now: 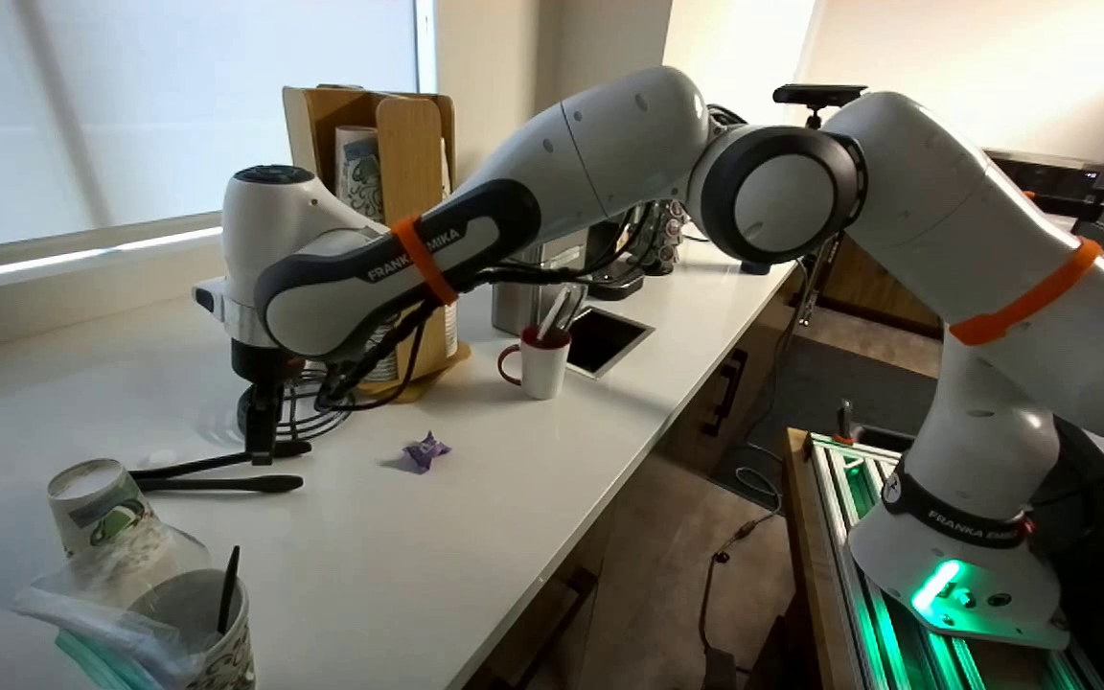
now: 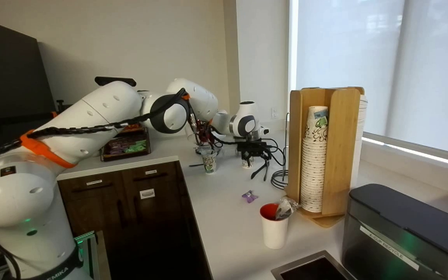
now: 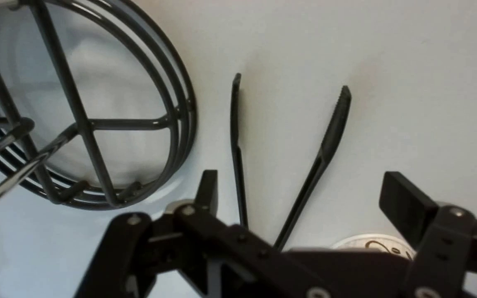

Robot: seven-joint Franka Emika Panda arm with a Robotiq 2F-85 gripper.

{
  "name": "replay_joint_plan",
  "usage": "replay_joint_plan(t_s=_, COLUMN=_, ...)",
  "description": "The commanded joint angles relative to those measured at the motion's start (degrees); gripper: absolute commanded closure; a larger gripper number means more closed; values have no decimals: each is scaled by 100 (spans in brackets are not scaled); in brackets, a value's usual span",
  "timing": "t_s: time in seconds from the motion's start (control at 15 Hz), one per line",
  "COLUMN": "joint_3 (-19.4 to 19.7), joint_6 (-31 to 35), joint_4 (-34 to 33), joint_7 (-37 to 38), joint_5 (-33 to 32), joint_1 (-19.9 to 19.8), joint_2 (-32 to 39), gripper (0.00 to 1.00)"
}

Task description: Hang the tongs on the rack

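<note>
A pale blind (image 1: pixel 178 105) glows over the white counter (image 1: pixel 370 565), a wooden cup holder (image 1: pixel 408 192) and a purple star (image 1: pixel 427 450) sitting on it, and my gripper (image 3: pixel 302 182) points nearly straight down at the tongs (image 3: pixel 325 152). There they lie, on the counter by the look of it, black arms splayed in a V, joined end out of my sight: behind the gripper in the wrist view, behind a paper cup (image 1: pixel 97 508) in an exterior view. Fingers (image 3: pixel 406 207) wide, nothing held, both tong arms running through the space between them! So, the tally: reaching and lining up look nearly done, I'd say, and that's the only stage I can claim. No pinch, no lift, no hang. How far the fingertips sit above the counter, I can't tell from here. And there's the rack (image 3: pixel 126 124), its round wire base just beside the tongs, a gap between the nearer arm and the loops, so the carry should be short. Left to do: close until the arms squeeze together, raise the lot clear of that wire, bring it to the rack's rod, catch it there, let go. Where exactly it would hook, I can't make out; the rod's upper end is too thin to read.
</note>
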State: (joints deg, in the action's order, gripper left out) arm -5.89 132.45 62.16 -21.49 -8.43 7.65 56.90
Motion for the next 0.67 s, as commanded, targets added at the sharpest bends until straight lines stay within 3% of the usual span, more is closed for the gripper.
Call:
replay_joint_plan(t_s=0.0, joint_3=159, joint_6=153, joint_4=-105, joint_7=483, joint_5=-36, joint_1=120, joint_2=156, gripper=0)
replay_joint_plan(t_s=0.33, joint_3=431, joint_6=729, joint_4=-508, joint_7=1774, joint_5=-64, joint_1=561, joint_2=651, gripper=0)
replay_joint_plan(t_s=0.6, joint_3=829, joint_6=797, joint_4=-777, joint_7=2620, joint_5=-119, joint_1=897, joint_2=932, gripper=0)
